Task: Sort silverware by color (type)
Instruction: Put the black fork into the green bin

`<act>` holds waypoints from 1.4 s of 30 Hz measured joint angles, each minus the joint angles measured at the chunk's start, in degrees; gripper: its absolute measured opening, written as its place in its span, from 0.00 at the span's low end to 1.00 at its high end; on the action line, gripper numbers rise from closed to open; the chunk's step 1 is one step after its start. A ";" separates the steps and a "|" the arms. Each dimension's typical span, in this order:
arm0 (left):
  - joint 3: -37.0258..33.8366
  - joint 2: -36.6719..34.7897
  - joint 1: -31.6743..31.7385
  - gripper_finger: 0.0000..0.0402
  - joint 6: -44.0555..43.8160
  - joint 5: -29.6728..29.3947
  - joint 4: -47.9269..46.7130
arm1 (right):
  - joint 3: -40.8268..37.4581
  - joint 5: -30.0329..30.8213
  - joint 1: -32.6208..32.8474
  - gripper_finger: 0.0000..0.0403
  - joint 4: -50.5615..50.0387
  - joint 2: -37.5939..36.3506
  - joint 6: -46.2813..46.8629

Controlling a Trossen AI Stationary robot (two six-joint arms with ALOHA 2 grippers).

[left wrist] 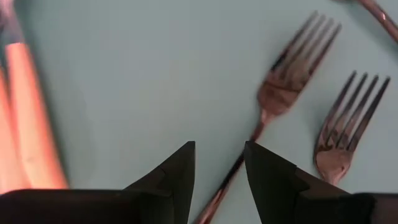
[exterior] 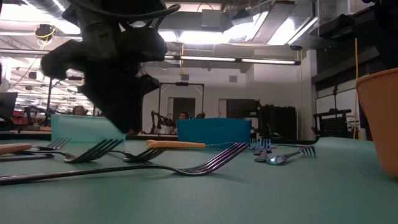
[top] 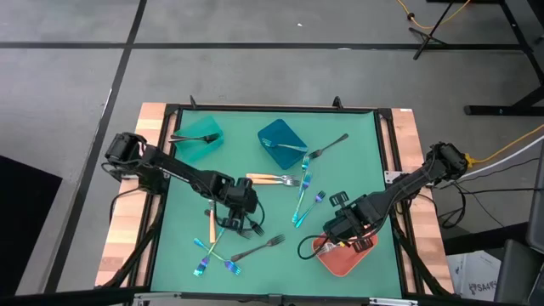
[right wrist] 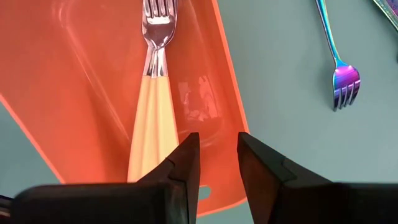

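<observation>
The left gripper (top: 236, 223) hangs low over the green mat (top: 357, 153), left of centre, its two fingers parted around nothing, directly above the dark forks (left wrist: 287, 87) lying there. In the left wrist view two of these lie side by side, tines pointing away from the fingers and handles running back toward them, one handle passing beneath the gap. The right gripper (right wrist: 214, 165) hovers over the coral-red bin (right wrist: 93, 81) at the mat's near right corner, jaws slightly apart and empty. Two gold-handled forks lie lengthwise in that bin, silver heads pointing away from the fingers. An iridescent fork (right wrist: 339, 59) rests on the mat beside the bin.
</observation>
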 joint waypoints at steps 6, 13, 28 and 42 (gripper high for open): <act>0.00 2.58 -1.38 0.33 1.84 -0.42 0.03 | -0.02 0.00 0.00 0.24 0.03 0.00 0.00; 0.08 4.92 -1.42 0.33 2.14 -0.43 0.18 | -0.02 0.00 0.00 0.24 0.02 0.00 0.02; 0.12 5.28 -1.42 0.33 2.14 -0.78 0.03 | -0.02 0.00 0.00 0.24 0.04 0.00 0.00; 0.07 5.39 -1.47 0.11 0.63 -0.89 0.09 | -0.02 0.00 0.00 0.24 -0.02 0.00 -0.11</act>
